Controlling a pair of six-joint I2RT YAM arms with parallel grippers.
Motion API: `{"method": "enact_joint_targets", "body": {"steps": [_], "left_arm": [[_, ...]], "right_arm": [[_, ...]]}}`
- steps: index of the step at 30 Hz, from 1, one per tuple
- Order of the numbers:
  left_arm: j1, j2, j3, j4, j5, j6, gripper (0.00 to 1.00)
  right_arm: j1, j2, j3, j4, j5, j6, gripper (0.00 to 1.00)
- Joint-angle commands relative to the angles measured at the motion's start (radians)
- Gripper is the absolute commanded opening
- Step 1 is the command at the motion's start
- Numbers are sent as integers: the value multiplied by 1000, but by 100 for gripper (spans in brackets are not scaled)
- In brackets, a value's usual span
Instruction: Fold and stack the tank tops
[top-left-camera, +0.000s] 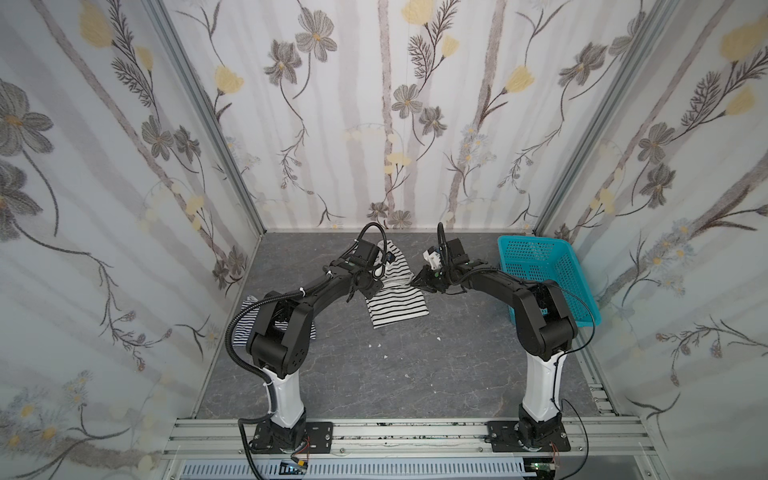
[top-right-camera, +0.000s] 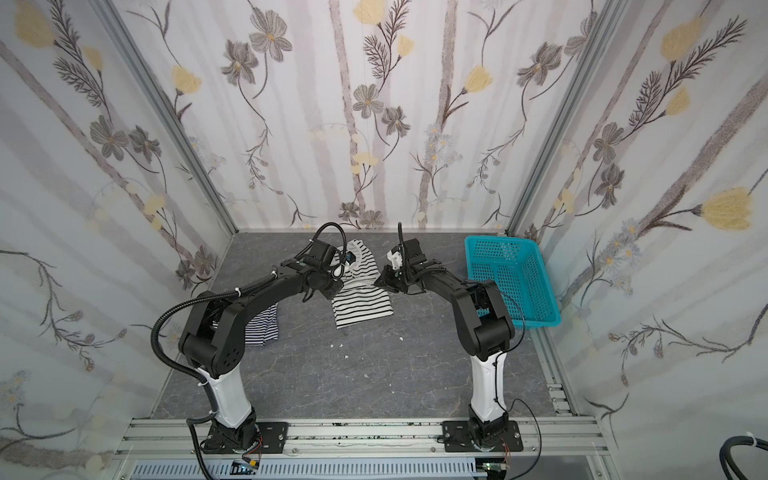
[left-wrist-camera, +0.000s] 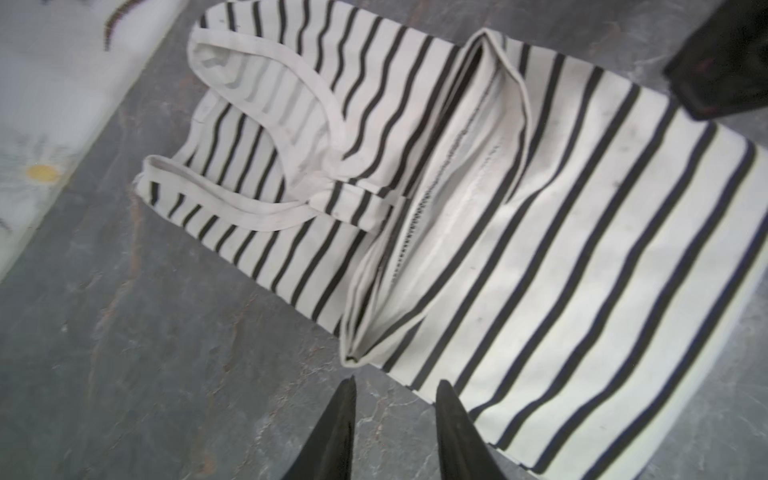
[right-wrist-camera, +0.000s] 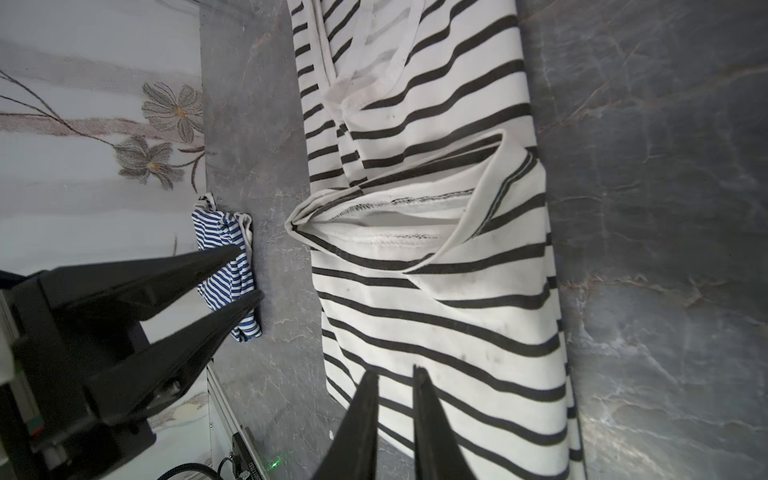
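Note:
A white tank top with wide-spaced black stripes (top-left-camera: 397, 305) (top-right-camera: 361, 307) lies mid-table, its lower half folded up over itself (left-wrist-camera: 540, 249) (right-wrist-camera: 436, 291). At the table's left edge, partly behind my left arm, sits the folded tank top with fine navy stripes (top-left-camera: 241, 332) (top-right-camera: 262, 328) (right-wrist-camera: 218, 228). My left gripper (top-left-camera: 352, 296) (left-wrist-camera: 397, 380) hovers at the white top's left edge, open and holding nothing. My right gripper (top-left-camera: 413, 282) (right-wrist-camera: 395, 370) hangs over the top's right side. Its fingers stand a narrow gap apart with no cloth between them.
A turquoise perforated basket (top-left-camera: 528, 239) (top-right-camera: 490, 239) stands at the back right, close behind my right arm. A few small white scraps (top-left-camera: 376, 345) lie on the grey table in front of the white top. Flowered walls enclose the table on three sides.

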Motion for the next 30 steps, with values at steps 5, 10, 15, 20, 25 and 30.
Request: {"method": "enact_joint_targets", "body": {"steps": [5,10,15,20,25,30], "left_arm": [[-26,87,16,11,80,-27,28],[-24,143,47,20,56,-12,32],[-18,178,88,25,37,-8,34],[-5,203,130,34,19,-12,34],[5,234,180,39,0,-14,35],[12,271,245,40,-22,-21,35]], "right_arm": [[30,81,67,18,27,19,9],[32,140,130,-7,42,30,9],[34,194,208,-63,67,22,10],[35,220,243,-72,63,20,10],[43,169,226,-47,62,13,11],[53,110,181,-29,67,9,12]]}}
